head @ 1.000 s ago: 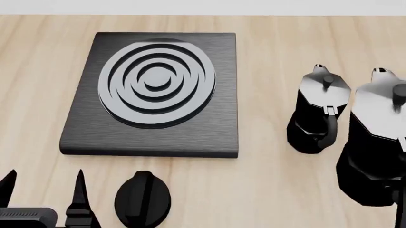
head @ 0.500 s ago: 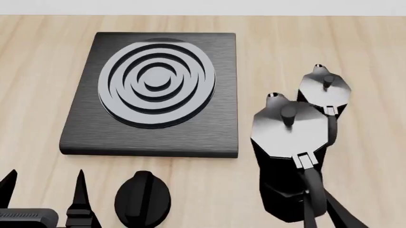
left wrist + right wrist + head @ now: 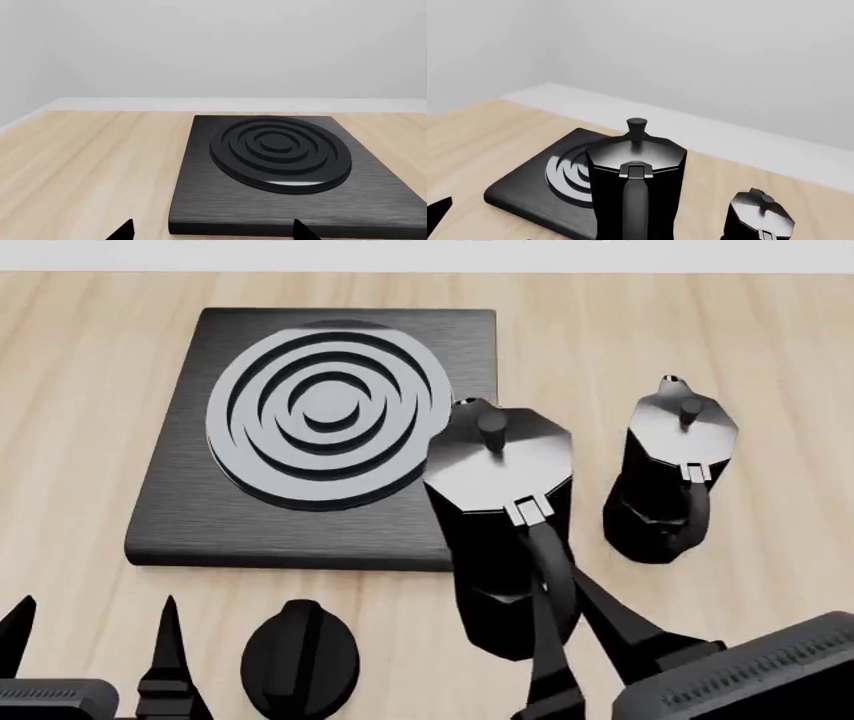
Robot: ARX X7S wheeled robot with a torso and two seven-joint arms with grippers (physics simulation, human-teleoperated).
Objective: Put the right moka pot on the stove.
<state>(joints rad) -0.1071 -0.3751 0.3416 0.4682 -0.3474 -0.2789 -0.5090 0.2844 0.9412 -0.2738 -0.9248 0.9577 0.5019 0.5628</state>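
The right moka pot (image 3: 501, 505), black and faceted with a grey lid, hangs lifted over the stove's right edge. My right gripper (image 3: 585, 640) is shut on its loop handle from the near side. The right wrist view shows the same pot (image 3: 637, 175) close up, handle toward the camera, with the stove (image 3: 527, 192) behind it. The stove (image 3: 174, 510) is a dark square slab with silver burner rings and nothing on it. My left gripper (image 3: 94, 625) stands open at the near left, short of the stove (image 3: 287, 170), with nothing between its fingers.
The other moka pot (image 3: 674, 475) stands upright on the wooden table to the right of the held one, also seen as the smaller pot (image 3: 760, 215) in the right wrist view. A black oval knob (image 3: 300, 660) lies in front of the stove.
My right gripper has carried the pot leftward, from the picture's right edge past the other pot to the stove's right edge. The left arm has not moved.
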